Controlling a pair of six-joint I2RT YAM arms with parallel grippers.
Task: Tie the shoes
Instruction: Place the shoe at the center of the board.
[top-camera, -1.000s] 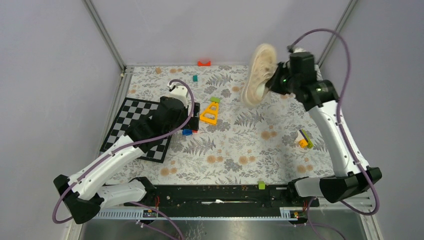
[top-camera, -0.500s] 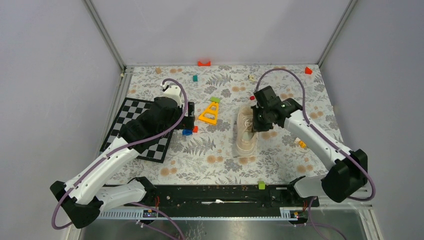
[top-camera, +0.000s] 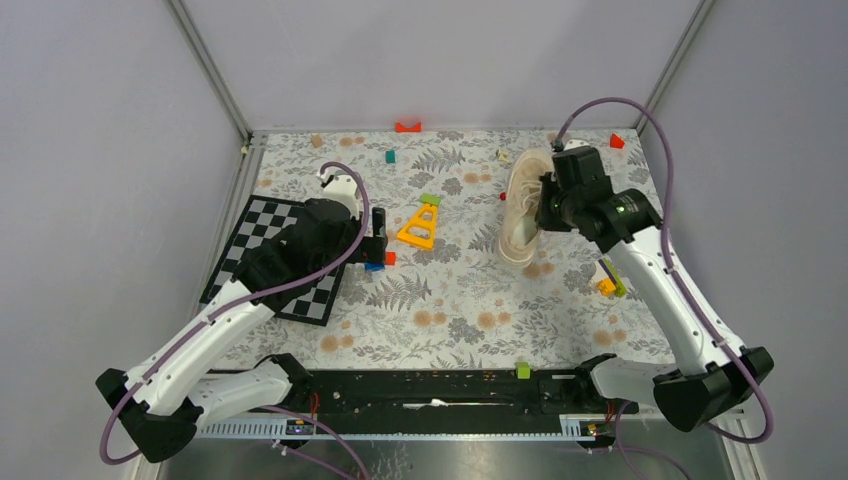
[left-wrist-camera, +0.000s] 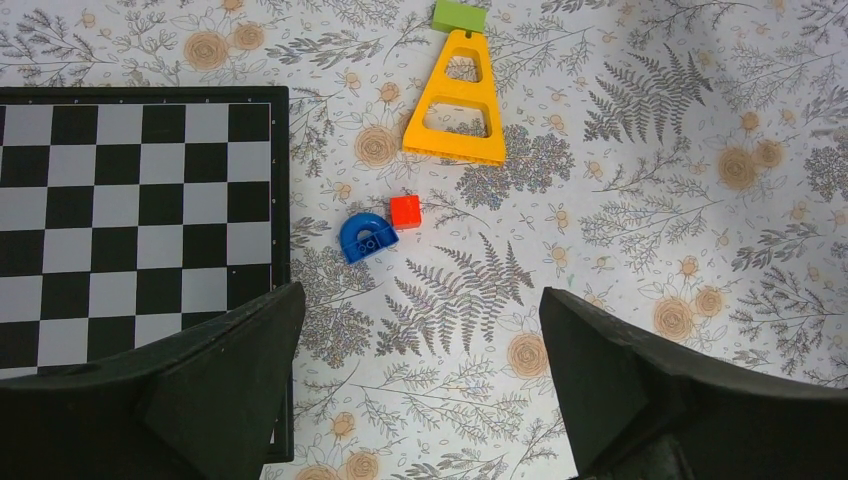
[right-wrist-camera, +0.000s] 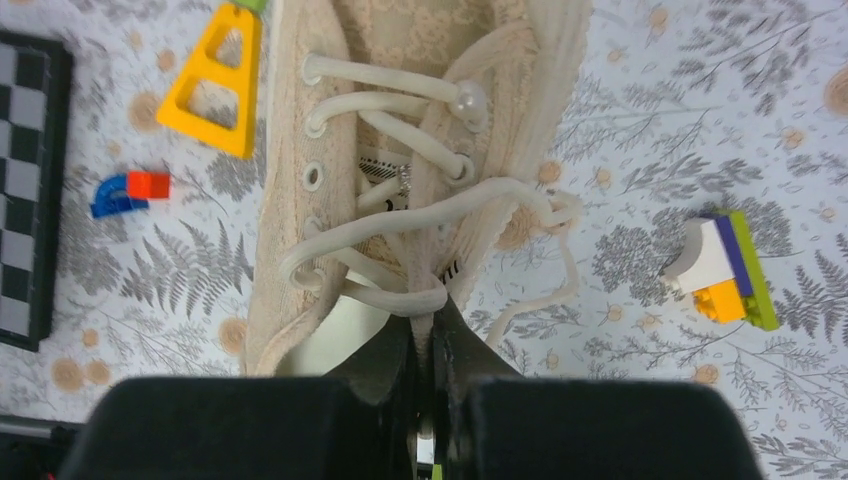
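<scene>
Cream-beige fabric sneaker (top-camera: 522, 205) toward the far right corner of the floral worktop (top-camera: 450, 300), tipped so its laced upper shows from above. The right gripper (right-wrist-camera: 425, 325) is pinched tight on the fabric at the shoe's opening, with one end of the pale laces (right-wrist-camera: 400, 95) trailing loose. The left gripper (left-wrist-camera: 420, 330) is spread wide and holds nothing. It is poised over the worktop by the right edge of the chessboard (left-wrist-camera: 130, 210), near a yellow block (left-wrist-camera: 455, 105).

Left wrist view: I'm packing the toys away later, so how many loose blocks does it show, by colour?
Green block: 1
Yellow block: 1
Red block: 1
Blue block: 1
Total: 4
</scene>
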